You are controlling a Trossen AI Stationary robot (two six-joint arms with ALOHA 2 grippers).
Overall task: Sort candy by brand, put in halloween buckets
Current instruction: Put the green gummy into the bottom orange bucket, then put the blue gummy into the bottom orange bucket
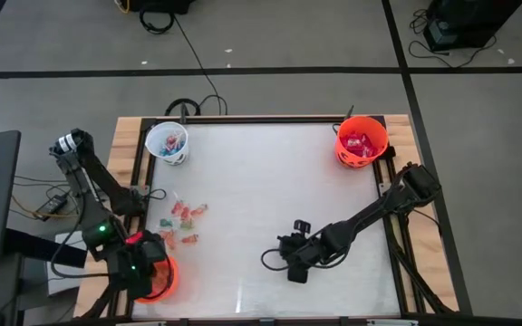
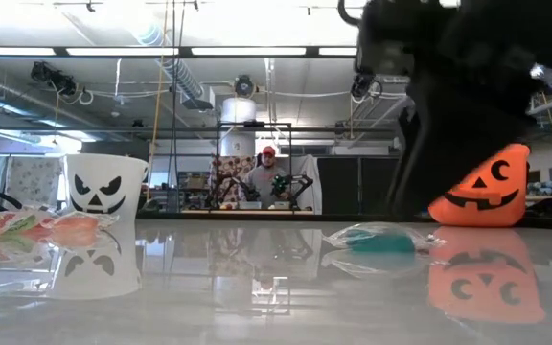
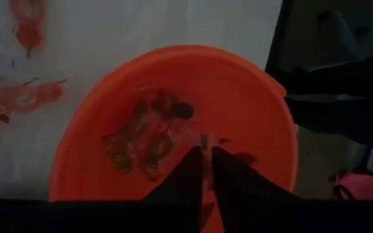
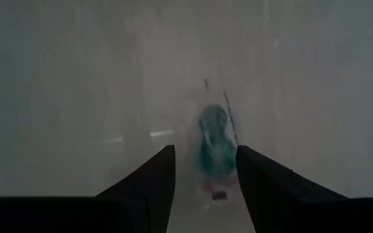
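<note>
Your right gripper [image 4: 206,169] has its fingers apart, straddling a teal-wrapped candy [image 4: 214,139] lying on the white table [image 1: 270,172], not yet pinched. Your left gripper [image 3: 206,162], fingers nearly together and holding nothing, hangs over the near orange bucket [image 3: 251,97]. Loose candies [image 1: 181,222] lie just beside that bucket; white bucket [image 1: 168,143] and far orange bucket [image 1: 362,142] sit at the back corners.

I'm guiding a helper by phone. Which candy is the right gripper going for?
On the white table, find the right gripper near the front middle. Between its open fingers lies a teal candy in clear wrap, alone, far from the orange-red pile at the left.
</note>
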